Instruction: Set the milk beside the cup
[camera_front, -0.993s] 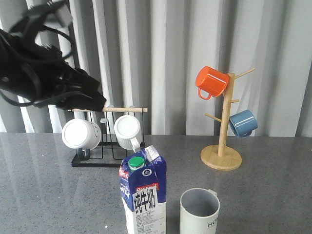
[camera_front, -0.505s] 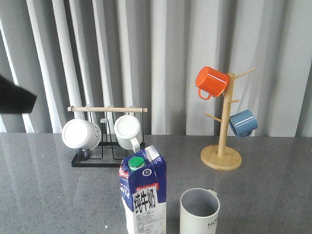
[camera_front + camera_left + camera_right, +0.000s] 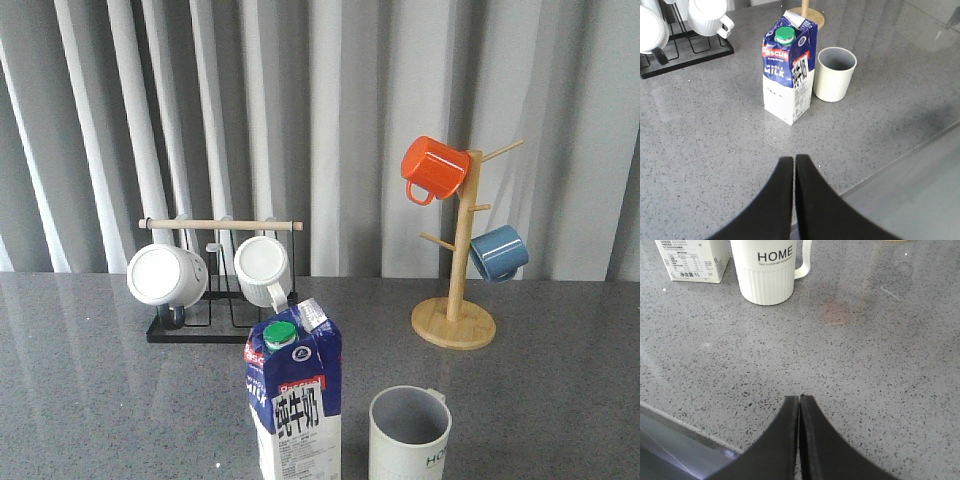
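The milk (image 3: 294, 400) is a blue and white carton with a green cap, upright near the table's front edge. The milk (image 3: 788, 70) stands close beside the cup (image 3: 835, 74), with a small gap between them. The cup (image 3: 409, 434) is a pale ribbed mug, right of the carton in the front view. The cup (image 3: 771, 269) shows "HOME" lettering, with the milk's (image 3: 692, 260) white base beside it. My left gripper (image 3: 794, 160) is shut and empty, well back from the carton. My right gripper (image 3: 799, 399) is shut and empty, away from the cup. Neither arm shows in the front view.
A black wire rack (image 3: 215, 300) with two plain white mugs stands at the back left. A wooden mug tree (image 3: 456, 290) holding an orange mug (image 3: 432, 168) and a blue mug (image 3: 498, 252) stands at the back right. The table's front edge (image 3: 900, 160) lies near both grippers.
The left arm, which filled the upper left of the front view, has drawn away to the left and out of that view. Milk and cup have not moved.
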You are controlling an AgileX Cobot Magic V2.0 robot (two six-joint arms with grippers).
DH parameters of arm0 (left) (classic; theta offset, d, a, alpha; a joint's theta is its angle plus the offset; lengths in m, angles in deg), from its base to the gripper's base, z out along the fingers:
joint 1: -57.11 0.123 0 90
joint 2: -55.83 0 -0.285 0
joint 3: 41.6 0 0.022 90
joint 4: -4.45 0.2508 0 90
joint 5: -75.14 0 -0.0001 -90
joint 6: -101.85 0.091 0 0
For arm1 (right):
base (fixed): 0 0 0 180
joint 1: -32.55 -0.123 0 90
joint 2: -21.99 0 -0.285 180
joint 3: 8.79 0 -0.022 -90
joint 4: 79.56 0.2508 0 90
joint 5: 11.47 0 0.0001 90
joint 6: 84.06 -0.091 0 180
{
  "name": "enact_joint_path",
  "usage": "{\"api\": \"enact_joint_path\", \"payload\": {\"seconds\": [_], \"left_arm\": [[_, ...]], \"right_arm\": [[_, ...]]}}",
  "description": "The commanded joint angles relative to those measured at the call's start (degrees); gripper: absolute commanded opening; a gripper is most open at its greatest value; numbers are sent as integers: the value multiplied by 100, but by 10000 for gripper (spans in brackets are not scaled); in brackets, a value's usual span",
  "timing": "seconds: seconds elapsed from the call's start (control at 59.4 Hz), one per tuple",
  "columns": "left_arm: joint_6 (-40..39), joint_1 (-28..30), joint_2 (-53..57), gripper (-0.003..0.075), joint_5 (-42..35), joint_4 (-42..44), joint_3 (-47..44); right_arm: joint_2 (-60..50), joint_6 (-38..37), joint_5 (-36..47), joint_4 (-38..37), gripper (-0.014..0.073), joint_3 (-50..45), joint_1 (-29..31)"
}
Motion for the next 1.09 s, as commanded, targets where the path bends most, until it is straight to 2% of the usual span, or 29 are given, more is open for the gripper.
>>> {"api": "enact_joint_path", "payload": {"seconds": [0.0,0.185,0.269,0.387,0.522,0.539,0.623,0.707,0.875,0.96,1.077], "left_arm": [[30,-26,292,-8,-269,67,-5],[23,-26,583,-8,-385,50,-24],[105,-26,648,-8,-896,137,-317],[126,68,844,-8,-2405,577,-1439],[111,334,1300,-8,-4744,650,-3149],[120,386,1390,-7,-5241,663,-3538],[120,603,1808,-7,-6486,649,-4628],[71,820,2330,-7,-7236,623,-5561],[-28,1334,3414,-7,-7533,452,-6775],[100,1624,3904,-7,-6752,518,-6724],[327,1976,3795,-7,-6578,642,-6731]], "right_arm": [[20,30,377,-5,-11,164,-2],[20,30,377,-5,-11,164,-2],[20,30,377,-5,-11,164,-2],[20,30,377,-5,-11,164,-2],[20,30,377,-5,-11,164,-2],[20,30,377,-5,-11,164,-2],[20,30,377,-5,-11,164,-2],[20,30,377,-5,-11,164,-2],[20,30,377,-5,-11,164,-2],[20,30,377,-5,-11,164,-2],[29,30,335,9,-11,164,-2]]}}
